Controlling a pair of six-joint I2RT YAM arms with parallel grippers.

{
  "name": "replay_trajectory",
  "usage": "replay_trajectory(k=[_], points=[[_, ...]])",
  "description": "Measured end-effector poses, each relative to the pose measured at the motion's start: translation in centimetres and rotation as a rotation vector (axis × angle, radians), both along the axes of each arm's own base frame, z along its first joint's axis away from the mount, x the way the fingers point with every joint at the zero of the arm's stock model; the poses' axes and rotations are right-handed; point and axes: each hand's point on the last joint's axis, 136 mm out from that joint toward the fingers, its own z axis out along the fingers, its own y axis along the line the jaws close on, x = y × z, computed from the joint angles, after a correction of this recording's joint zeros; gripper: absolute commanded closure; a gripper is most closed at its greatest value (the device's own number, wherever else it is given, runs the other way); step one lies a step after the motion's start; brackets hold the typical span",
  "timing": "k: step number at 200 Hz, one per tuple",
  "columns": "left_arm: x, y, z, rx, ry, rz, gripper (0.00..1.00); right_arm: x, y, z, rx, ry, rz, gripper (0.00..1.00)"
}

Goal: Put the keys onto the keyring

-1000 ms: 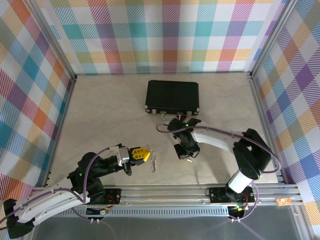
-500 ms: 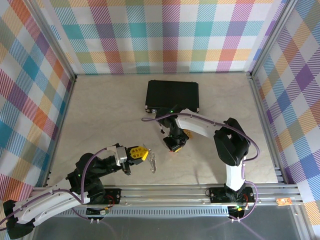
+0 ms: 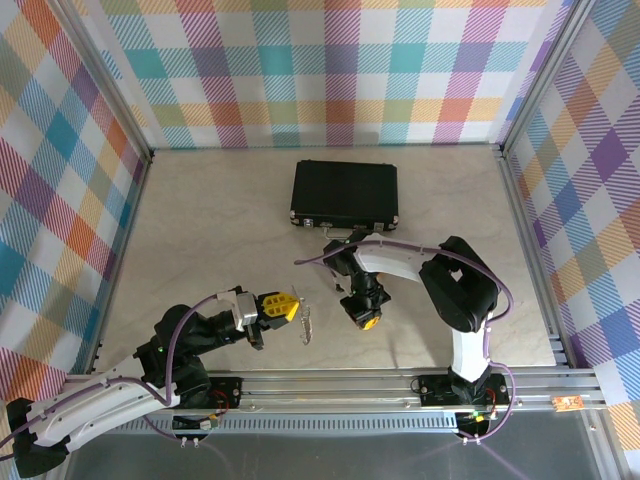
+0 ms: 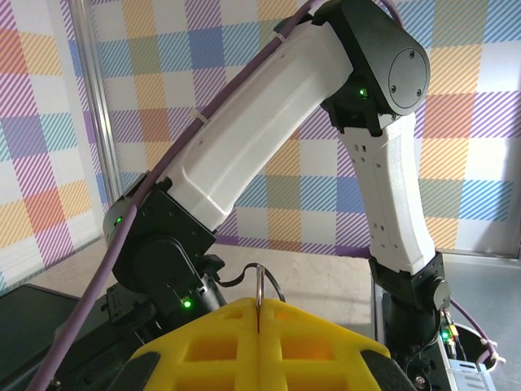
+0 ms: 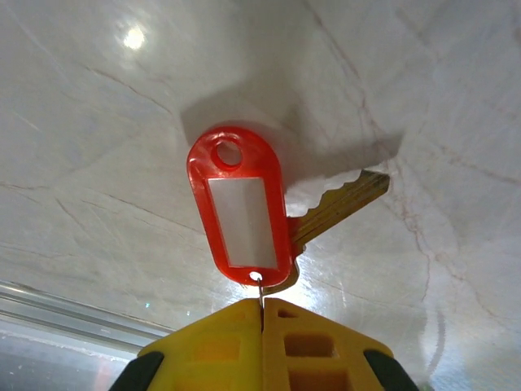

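Looking down from above, the left claw [image 3: 290, 305] is toward 7 o'clock of the pale, marble-look worktop [image 3: 200, 220]. Its yellow fingers [image 3: 278, 306] are pressed together on the keyring [image 3: 307, 323], a silver loop dangling at the claw's 4 o'clock. At the keyring's 3 o'clock, near but apart, the right claw [image 3: 368, 320] points down at the worktop. A black case [image 3: 345, 193] lies at 12 o'clock, well beyond both claws.

From the left wrist, the keyring's thin metal edge [image 4: 260, 285] rises out of the closed seam of the left claw [image 4: 259, 309].

From the right wrist, the right claw [image 5: 262, 307] pinches the small wire ring of the key [image 5: 342, 202]. The key's red tag [image 5: 242, 213] points to 12 o'clock and its blade to 2 o'clock, over the worktop [image 5: 423, 98].
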Motion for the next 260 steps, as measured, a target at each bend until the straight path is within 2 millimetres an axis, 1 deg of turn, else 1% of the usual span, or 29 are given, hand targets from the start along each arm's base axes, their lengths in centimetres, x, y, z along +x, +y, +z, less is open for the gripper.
replay_trajectory(k=[41, 81, 92, 113, 148, 165, 189, 203, 231, 243, 260], points=[[0.0, 0.0, 0.1, -0.002, -0.001, -0.002, 1.0, -0.9, -0.5, -0.6, -0.003, 0.02, -0.02, 1.0], [-0.1, 0.0, 0.2, -0.005, -0.003, -0.003, 1.0, -1.0, -0.5, -0.8, 0.01, 0.01, -0.029, 1.0], [0.0, 0.0, 0.2, -0.005, -0.003, -0.003, 1.0, -0.9, -0.4, -0.7, 0.022, 0.002, -0.031, 0.97], [-0.1, 0.0, 0.2, -0.006, -0.004, -0.006, 1.0, -0.8, -0.1, -0.3, 0.052, -0.02, -0.041, 0.86], [-0.2, 0.0, 0.3, -0.012, -0.004, -0.01, 1.0, -0.7, 0.3, 1.4, 0.132, -0.09, -0.087, 0.71], [-0.2, 0.0, 0.3, -0.013, -0.004, -0.012, 1.0, -1.0, 0.2, 2.1, 0.161, -0.126, -0.122, 0.66], [-0.4, -0.1, 0.3, -0.016, -0.005, -0.022, 1.0, -1.7, -0.4, 2.5, 0.188, -0.175, -0.162, 0.57], [-0.5, -0.1, 0.5, -0.023, -0.008, -0.029, 1.0, -2.4, -0.9, 2.5, 0.201, -0.202, -0.181, 0.54], [-0.7, -0.1, 0.6, -0.032, -0.001, -0.041, 1.0, -3.8, -1.6, 1.9, 0.223, -0.267, -0.164, 0.53], [-0.7, -0.2, 0.6, -0.033, 0.001, -0.048, 1.0, -4.0, -1.8, 1.6, 0.231, -0.303, -0.145, 0.52], [-0.8, -0.2, 0.6, -0.033, 0.001, -0.048, 1.0, -3.7, -1.5, 1.3, 0.263, -0.363, -0.126, 0.51]])
